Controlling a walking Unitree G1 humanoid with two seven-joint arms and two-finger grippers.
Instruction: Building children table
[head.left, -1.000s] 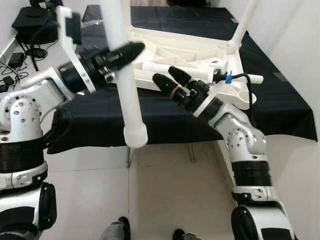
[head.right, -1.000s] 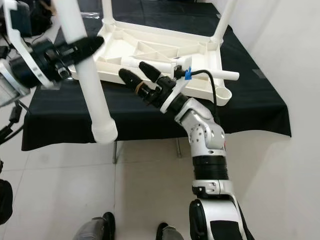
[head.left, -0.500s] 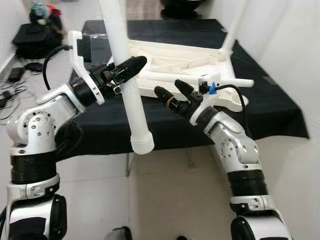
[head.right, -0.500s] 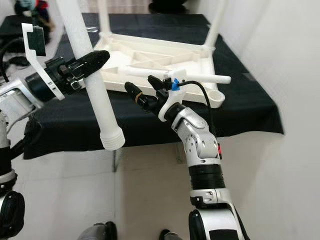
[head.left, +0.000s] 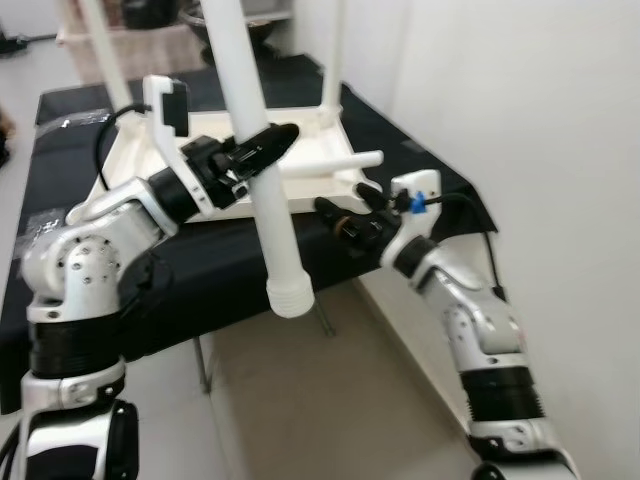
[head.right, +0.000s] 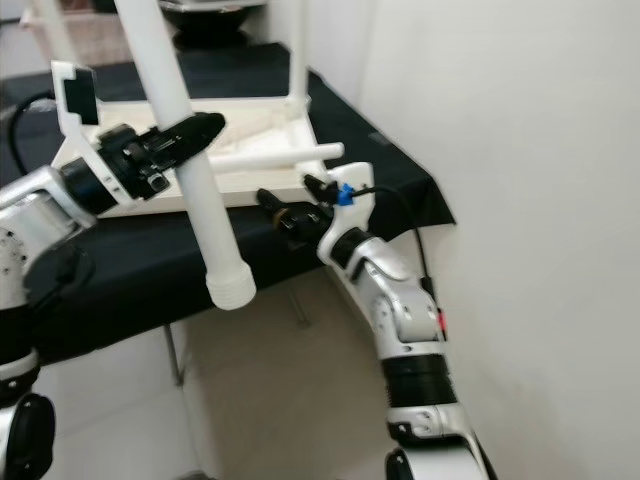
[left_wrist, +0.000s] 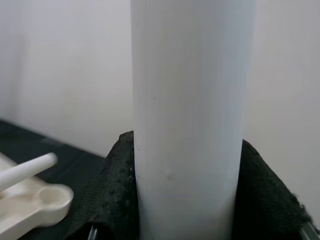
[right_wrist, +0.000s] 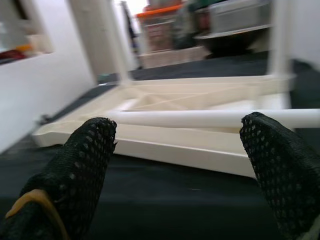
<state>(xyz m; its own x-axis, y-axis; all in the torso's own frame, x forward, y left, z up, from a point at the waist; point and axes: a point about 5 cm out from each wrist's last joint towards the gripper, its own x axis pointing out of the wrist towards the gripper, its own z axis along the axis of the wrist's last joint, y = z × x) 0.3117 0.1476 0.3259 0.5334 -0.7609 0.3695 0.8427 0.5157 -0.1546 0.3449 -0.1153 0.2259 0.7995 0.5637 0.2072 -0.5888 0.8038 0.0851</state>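
My left gripper (head.left: 262, 150) is shut on a long white table leg (head.left: 270, 220), held steeply upright in front of the table, its threaded end (head.left: 290, 297) hanging lowest. In the left wrist view the leg (left_wrist: 190, 125) stands between the black fingers (left_wrist: 115, 190). The white children's tabletop (head.left: 300, 165) lies upside down on the black cloth, with two legs (head.left: 335, 50) standing up from its far corners. A loose leg (right_wrist: 210, 119) lies across its frame. My right gripper (head.left: 345, 215) is open, close to the tabletop's near right corner, holding nothing.
The black-covered table (head.left: 200, 290) carries the tabletop. A white wall (head.left: 520, 120) runs close along the right side, just beyond my right arm. Tiled floor (head.left: 330, 400) lies below the held leg. An open corner socket (left_wrist: 47, 200) of the tabletop is visible.
The whole view has swung right, bringing the wall in. My left gripper still holds the leg. My right gripper stays open and now sits nearer the tabletop's near corner.
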